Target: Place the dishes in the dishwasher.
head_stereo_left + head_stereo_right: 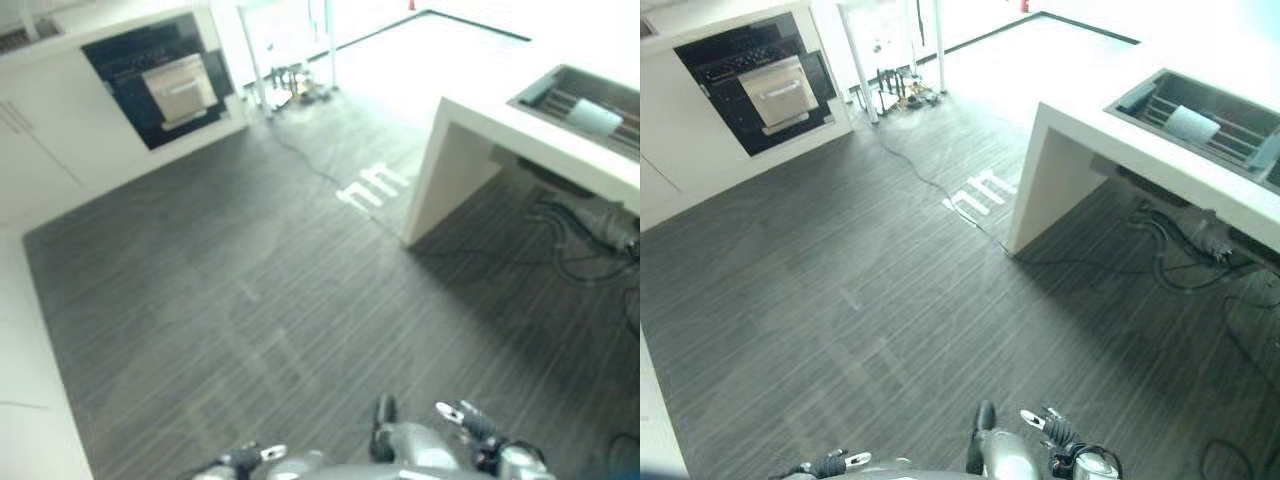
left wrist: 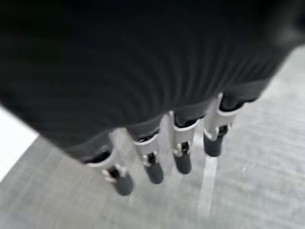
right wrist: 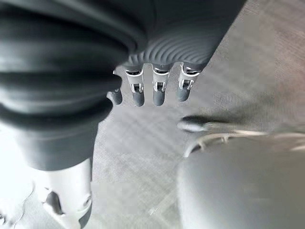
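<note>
White counter (image 1: pixel 1090 125) stands ahead and to the right across a wide stretch of grey floor (image 1: pixel 860 290), and set into its top is a rack (image 1: pixel 1215 120) with a pale dish (image 1: pixel 1192 124) lying in it. A dark oven (image 1: pixel 760 85) sits in the cabinets far off to the left. No dishwasher can be told for certain from here.

Both hands hang low by the robot's sides, well apart from the counter. The left hand (image 2: pixel 157 152) has its fingers (image 2: pixel 183 160) straight and slightly spread over the floor, holding nothing. The right hand (image 3: pixel 157 86) likewise has fingers (image 3: pixel 159 95) hanging straight in a row, with nothing in them.

The main risk is in the approach. Loose cables (image 1: pixel 1180 260) lie tangled on the floor under and beside the counter, so a step taken too close to that end could snag a foot. The counter's corner (image 1: pixel 1040 110) juts towards the path; a swinging right arm could knock it. Once there, the dish looks thin and smooth, leaning among rack bars, so a shallow pinch may let it slip or catch on the bars.
</note>
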